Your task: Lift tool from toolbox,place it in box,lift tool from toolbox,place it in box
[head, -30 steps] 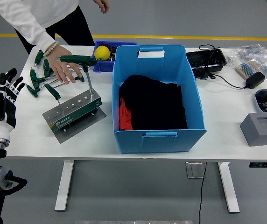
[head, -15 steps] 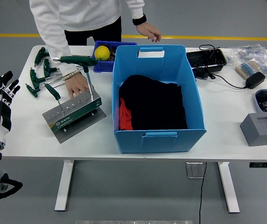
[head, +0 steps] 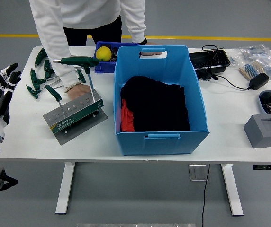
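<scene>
White table (head: 26,137) is carrying everything; big blue box (head: 157,97) is sitting mid-table, its near wall close to the table's near edge. It's holding black cloth (head: 154,104) w/ a strip of red cloth (head: 126,118) along its left side. A bare strip of tabletop is running right of the box as far as a grey block (head: 265,130).

Person in white sleeves is standing at the far side: one hand (head: 77,91) is down behind the toolbox, the other (head: 147,45) is at the box's far rim by its handle cut-out.

Left of the box, just beside it, a grey metal toolbox (head: 74,115) is sitting tilted, its front label reading "SATA". 2 green T-handle tools are standing in it: a tall one (head: 80,61) at its right end, and a shorter one (head: 53,92) leaning at its left end. Approx. 5 more green-handled tools (head: 37,78) are lying loose further left of the box, near the table's left edge; exact count is hard to tell.

Behind the box's left far corner: small blue bin (head: 108,56) w/ 1 yellow ball (head: 103,53). Right of the box, far side: black tray (head: 210,60), cable and adapter (head: 257,81), bagged parts.

Robot left hand (head: 3,87) is hovering off the table's left edge, well apart from the toolbox, fingers extended, slightly spread, holding nothing.
</scene>
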Controlling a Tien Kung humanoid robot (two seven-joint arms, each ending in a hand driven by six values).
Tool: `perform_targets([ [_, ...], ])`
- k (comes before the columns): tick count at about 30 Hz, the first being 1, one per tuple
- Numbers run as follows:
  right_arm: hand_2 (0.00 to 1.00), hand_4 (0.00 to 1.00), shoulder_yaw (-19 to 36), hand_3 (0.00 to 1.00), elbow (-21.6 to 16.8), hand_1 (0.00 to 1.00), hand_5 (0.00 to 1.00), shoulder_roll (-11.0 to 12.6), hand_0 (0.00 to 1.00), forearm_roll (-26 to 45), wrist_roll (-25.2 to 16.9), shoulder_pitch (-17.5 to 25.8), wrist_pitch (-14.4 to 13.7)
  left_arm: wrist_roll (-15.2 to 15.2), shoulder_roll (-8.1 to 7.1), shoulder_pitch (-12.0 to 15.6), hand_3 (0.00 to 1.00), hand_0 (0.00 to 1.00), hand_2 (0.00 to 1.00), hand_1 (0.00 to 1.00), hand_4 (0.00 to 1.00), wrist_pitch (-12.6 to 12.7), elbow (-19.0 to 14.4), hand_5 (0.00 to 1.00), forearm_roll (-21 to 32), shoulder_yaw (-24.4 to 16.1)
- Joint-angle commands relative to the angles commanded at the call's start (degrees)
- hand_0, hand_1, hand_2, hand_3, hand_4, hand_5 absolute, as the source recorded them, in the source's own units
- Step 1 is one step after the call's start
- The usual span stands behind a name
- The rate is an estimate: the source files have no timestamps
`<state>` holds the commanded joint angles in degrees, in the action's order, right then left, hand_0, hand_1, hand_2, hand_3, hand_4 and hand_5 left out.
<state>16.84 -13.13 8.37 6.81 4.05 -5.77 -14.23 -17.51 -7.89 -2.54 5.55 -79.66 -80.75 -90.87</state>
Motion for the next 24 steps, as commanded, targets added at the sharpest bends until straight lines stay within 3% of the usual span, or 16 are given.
perform_targets([
  [5, 0.698, 0.782, -0.2, 0.559, 0.0, 0.621, 0.681, -0.1, 0.642, 0.4, -0.1, 0.1, 0.0, 5.7, -2.53, -3.6, 0.892, 0.917, 0.998, 0.96, 0.998, 1.3, -2.0, 0.733, -12.3, 3.5],
  [6, 0.697, 0.782, -0.2, 0.559, 0.0, 0.621, 0.681, -0.1, 0.642, 0.3, -0.1, 0.1, 0.0, 7.2, -3.07, -4.7, 0.978, 0.971, 0.998, 0.998, 0.998, 1.3, -2.1, 0.647, -14.5, 4.6],
  [11, 0.697, 0.782, -0.1, 0.559, 0.0, 0.621, 0.681, -0.2, 0.642, 0.4, -0.1, 0.2, 0.0, 13.6, -4.6, -10.3, 0.978, 0.971, 0.998, 0.998, 0.998, 1.6, -1.7, 0.647, -26.8, 8.7],
  [13, 0.697, 0.781, 0.0, 0.56, 0.0, 0.621, 0.68, -0.2, 0.642, 0.5, -0.1, 0.2, 0.0, 15.9, -5.16, -12.6, 0.998, 0.998, 0.998, 0.998, 0.998, 1.6, -1.6, 0.6, -31.3, 10.4],
  [18, 0.696, 0.782, 0.1, 0.56, 0.0, 0.621, 0.679, -0.2, 0.642, 0.5, -0.1, 0.3, 0.1, 24.0, -6.32, -19.9, 0.993, 0.984, 0.998, 0.998, 0.998, -1.2, -0.7, 0.594, -42.5, 16.8],
  [23, 0.696, 0.782, 0.3, 0.56, 0.0, 0.621, 0.679, -0.1, 0.642, 0.1, 0.0, 0.4, 0.1, 30.0, -5.65, -25.8, 0.993, 0.984, 0.998, 0.998, 0.998, -5.0, 0.9, 0.594, -44.8, 22.4],
  [24, 0.696, 0.782, 0.4, 0.56, 0.0, 0.621, 0.68, -0.1, 0.642, 0.0, 0.1, 0.4, 0.1, 30.8, -5.43, -26.9, 0.926, 0.9, 0.973, 0.962, 0.998, -5.8, 1.4, 0.595, -45.1, 23.4],
])
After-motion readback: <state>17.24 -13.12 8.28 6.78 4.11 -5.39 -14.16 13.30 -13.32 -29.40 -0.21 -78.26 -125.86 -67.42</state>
